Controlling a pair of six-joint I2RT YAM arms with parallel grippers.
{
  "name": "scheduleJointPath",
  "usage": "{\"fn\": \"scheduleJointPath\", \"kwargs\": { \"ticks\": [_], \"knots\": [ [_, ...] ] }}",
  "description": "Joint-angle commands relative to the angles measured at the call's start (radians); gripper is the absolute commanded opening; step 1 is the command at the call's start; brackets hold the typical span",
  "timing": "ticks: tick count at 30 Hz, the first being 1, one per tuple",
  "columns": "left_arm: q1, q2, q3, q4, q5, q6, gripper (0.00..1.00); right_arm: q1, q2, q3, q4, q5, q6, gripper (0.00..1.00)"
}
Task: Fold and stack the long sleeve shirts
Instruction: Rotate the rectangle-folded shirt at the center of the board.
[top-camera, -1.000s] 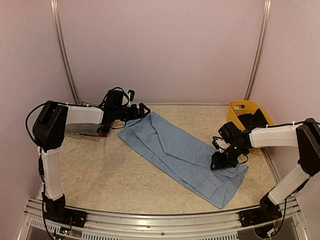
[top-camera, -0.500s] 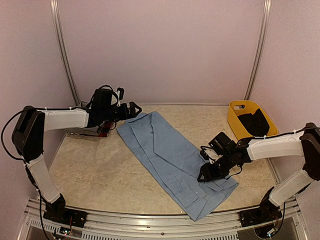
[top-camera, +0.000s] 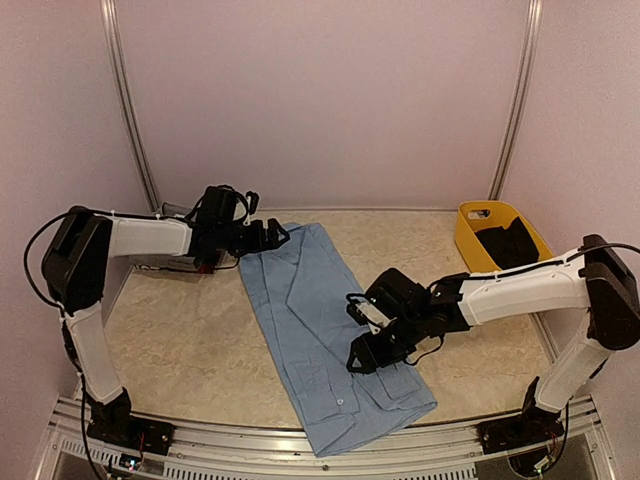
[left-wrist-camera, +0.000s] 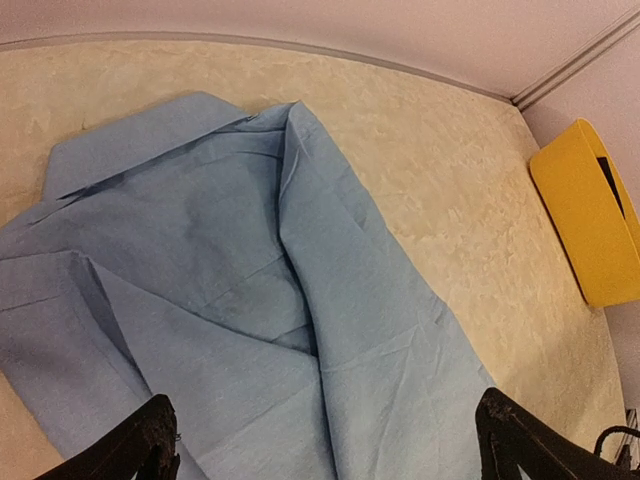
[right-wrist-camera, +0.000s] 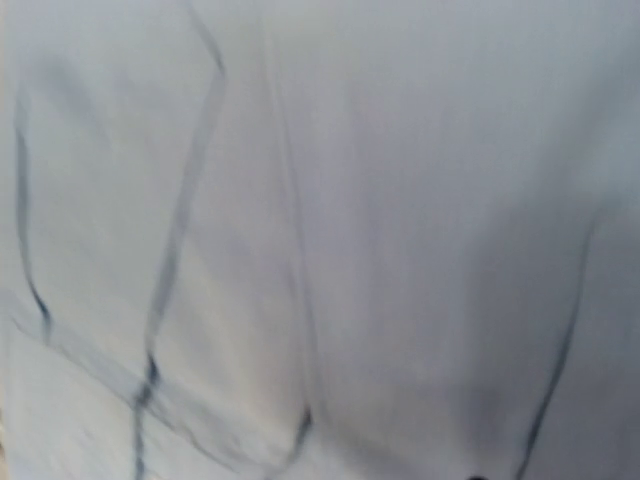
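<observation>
Light blue shirt: creased cloth, long folded strip on mottled beige table. Left gripper spread wide; right gripper state unclear.

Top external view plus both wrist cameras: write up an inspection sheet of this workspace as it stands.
Surface: beige marbled table, flat.
Job's things: light blue collared cloth shirt, folded into a long strip, collar far, hem towards the near edge; no other shirt identifiable.
Clutter: yellow plastic basket far right, dark item inside.
Grippers: left gripper at the shirt's collar end, jaws wide open; right gripper on the shirt's right edge, jaws hidden.
Cables: black cable loops at the left wrist, off the shirt.
Surroundings: pale walls, metal rails; a clear box with a red and dark item far left, behind the left arm.
</observation>
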Motion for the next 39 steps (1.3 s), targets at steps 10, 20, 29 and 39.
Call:
{"fn": "scheduleJointPath", "kwargs": {
  "ticks": [10, 20, 29, 39],
  "knots": [
    [-0.083, 0.433, 0.458, -0.096, 0.025, 0.018, 0.97, -0.03, -0.04, 0.038, -0.024, 0.1, -0.038, 0.58],
    [-0.113, 0.604, 0.624, -0.15, 0.075, 0.002, 0.94, -0.039, -0.087, -0.025, -0.012, 0.117, -0.002, 0.58],
    [-0.16, 0.769, 0.888, -0.213, 0.237, -0.017, 0.93, -0.052, -0.163, -0.062, -0.045, 0.172, 0.034, 0.59],
    [-0.182, 0.929, 1.101, -0.102, 0.395, -0.102, 0.94, -0.067, -0.208, -0.092, -0.053, 0.195, 0.057, 0.59]
  ]
}}
